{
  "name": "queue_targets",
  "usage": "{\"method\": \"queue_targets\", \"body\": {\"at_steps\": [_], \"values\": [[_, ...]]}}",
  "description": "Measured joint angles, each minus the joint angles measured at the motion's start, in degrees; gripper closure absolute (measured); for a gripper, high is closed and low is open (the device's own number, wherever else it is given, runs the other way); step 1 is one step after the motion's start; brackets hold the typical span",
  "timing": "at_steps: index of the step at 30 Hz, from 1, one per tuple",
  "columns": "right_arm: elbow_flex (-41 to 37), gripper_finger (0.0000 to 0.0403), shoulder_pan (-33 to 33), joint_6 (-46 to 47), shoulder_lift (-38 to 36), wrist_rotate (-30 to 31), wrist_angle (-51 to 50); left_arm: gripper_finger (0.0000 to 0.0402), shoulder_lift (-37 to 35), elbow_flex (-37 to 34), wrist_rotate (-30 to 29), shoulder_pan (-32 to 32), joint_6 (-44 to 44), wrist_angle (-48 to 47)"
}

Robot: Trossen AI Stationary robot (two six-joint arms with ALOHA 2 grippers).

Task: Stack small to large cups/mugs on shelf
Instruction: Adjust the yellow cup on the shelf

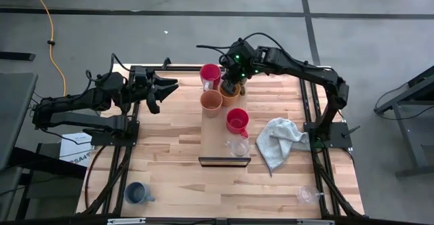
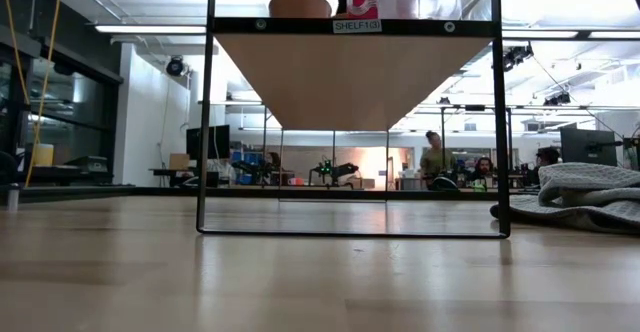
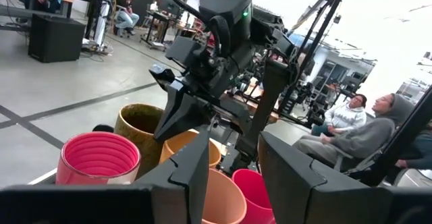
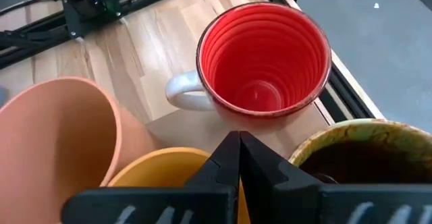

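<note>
The shelf is a raised pale board on a dark frame at mid-table. On it stand a red mug, an olive-brown cup, a yellow-orange cup, an orange cup, a second red mug and a clear glass cup. My right gripper is shut and slants down over the shelf's far end, its tips between the yellow-orange and olive-brown cups. My left gripper hangs open, holding nothing, over the table's far left. My right gripper's shut fingertips stand at the yellow-orange cup's rim, coming from above on a slant. I cannot tell whether they touch that rim or the olive-brown cup beside it.
A blue cup stands on the tabletop near the front left corner, and a clear glass cup near the front right. A crumpled pale grey cloth lies right of the shelf. People sit in the room beyond the table.
</note>
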Motion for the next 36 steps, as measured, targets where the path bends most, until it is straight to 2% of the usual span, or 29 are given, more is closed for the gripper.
{"method": "queue_targets", "body": {"at_steps": [25, 32, 36], "values": [[0.0, 0.0403, 0.1, -0.2, -2.8, -0.5, -5.4, 0.0284, 0.0, 0.0, 0.0, 0.0, 0.5, 0.0], [-0.1, 0.0403, 1.1, -0.4, -2.8, -7.0, 0.7, 0.0284, 0.0, 0.0, 0.0, 0.0, 0.5, 0.0], [-0.1, 0.0403, 2.7, -0.5, -2.8, -7.7, 1.8, 0.0284, 0.0, 0.0, 0.0, 0.0, 0.5, 0.0]]}}
